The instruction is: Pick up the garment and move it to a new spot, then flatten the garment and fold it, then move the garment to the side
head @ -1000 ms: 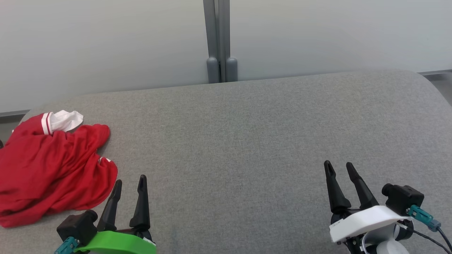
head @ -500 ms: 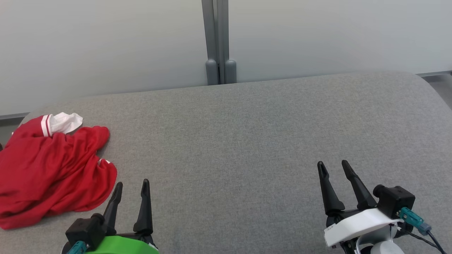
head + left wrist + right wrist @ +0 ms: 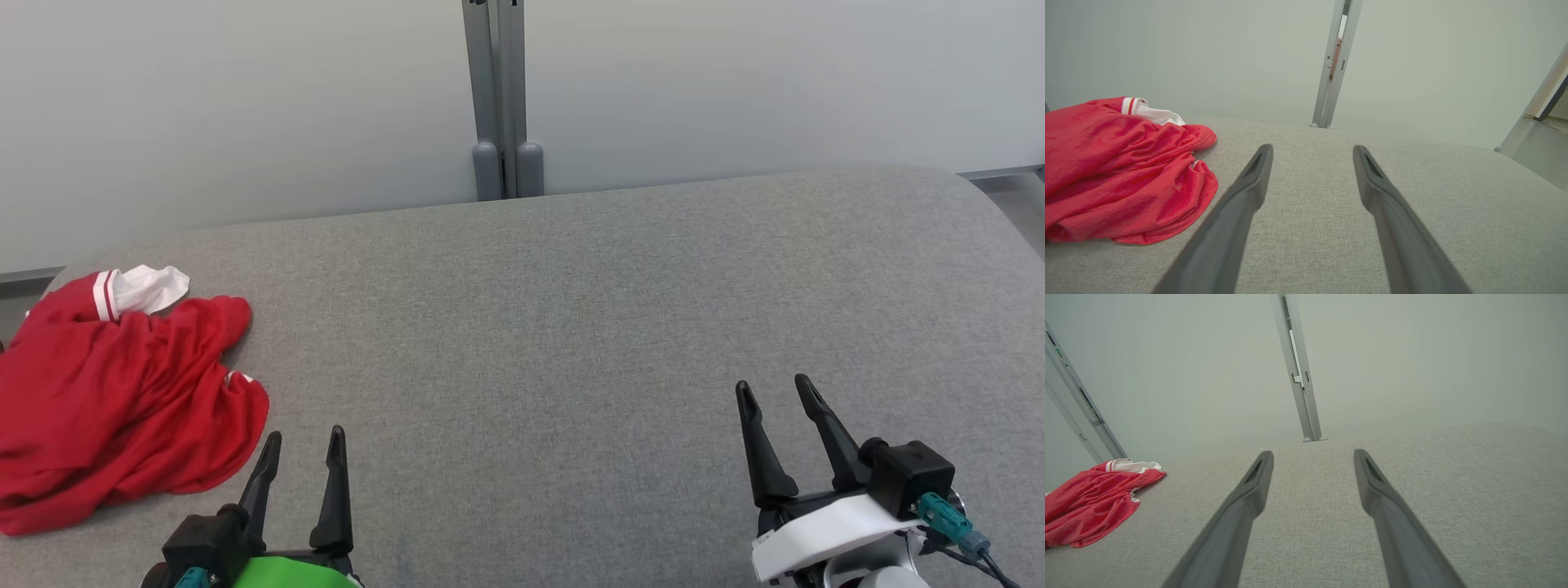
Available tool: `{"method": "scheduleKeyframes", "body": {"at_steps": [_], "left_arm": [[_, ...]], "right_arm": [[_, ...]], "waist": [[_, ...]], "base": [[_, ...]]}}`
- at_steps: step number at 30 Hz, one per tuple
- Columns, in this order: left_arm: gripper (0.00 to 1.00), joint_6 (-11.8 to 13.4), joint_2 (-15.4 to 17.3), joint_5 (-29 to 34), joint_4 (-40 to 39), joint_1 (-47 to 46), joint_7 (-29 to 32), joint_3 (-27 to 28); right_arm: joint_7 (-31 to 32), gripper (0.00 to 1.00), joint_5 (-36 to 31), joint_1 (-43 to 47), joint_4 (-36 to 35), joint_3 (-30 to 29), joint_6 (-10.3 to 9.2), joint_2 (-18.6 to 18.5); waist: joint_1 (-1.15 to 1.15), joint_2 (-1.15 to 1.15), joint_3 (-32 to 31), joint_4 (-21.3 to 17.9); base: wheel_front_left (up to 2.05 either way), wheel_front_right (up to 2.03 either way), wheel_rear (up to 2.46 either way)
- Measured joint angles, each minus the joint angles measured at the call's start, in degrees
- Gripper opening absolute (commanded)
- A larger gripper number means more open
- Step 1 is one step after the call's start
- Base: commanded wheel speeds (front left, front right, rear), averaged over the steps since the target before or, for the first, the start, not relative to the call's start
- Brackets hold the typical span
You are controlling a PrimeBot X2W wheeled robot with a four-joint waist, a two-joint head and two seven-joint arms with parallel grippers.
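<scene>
A: How does the left gripper [image 3: 304, 434] stand?

B: Its two dark fingers are spread wide with nothing between them, over the bare grey bench [image 3: 531, 327].

A: And the garment?

B: The red garment [image 3: 114, 392] lies crumpled on the bench just to the left of that gripper. Its near hem is close beside the left finger but apart from it. Most of the cloth lies ahead of the fingertips and off to the left, with a white piece and a striped cuff at its far end.

A: The right gripper [image 3: 771, 384]?

B: It is just as wide open and just as empty. The garment is well away to its left. Ahead of both grippers, past the bench's far edge, a grey post [image 3: 498, 98] rises against a pale wall [image 3: 245, 122].

A: What differs from a second ago?

B: The whole head view has slid down a touch, so the camera has moved. The garment keeps its shape and its place. The left gripper has drawn back a little towards the robot. The right gripper is almost where it was. Neither has changed its spread.
</scene>
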Motion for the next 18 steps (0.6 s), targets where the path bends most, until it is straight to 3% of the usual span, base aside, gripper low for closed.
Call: {"method": "scheduleKeyframes", "body": {"at_steps": [18], "left_arm": [[1.00, 0.2, 0.0, 4.3, 1.4, 0.3, -1.8, 0.3]], "right_arm": [[-1.9, 1.00, -7.1, 0.6, -0.9, 0.8, 0.01, 0.0]], "waist": [[0.00, 0.00, -0.2, 0.1]], "base": [[0.00, 0.00, 0.00]]}}
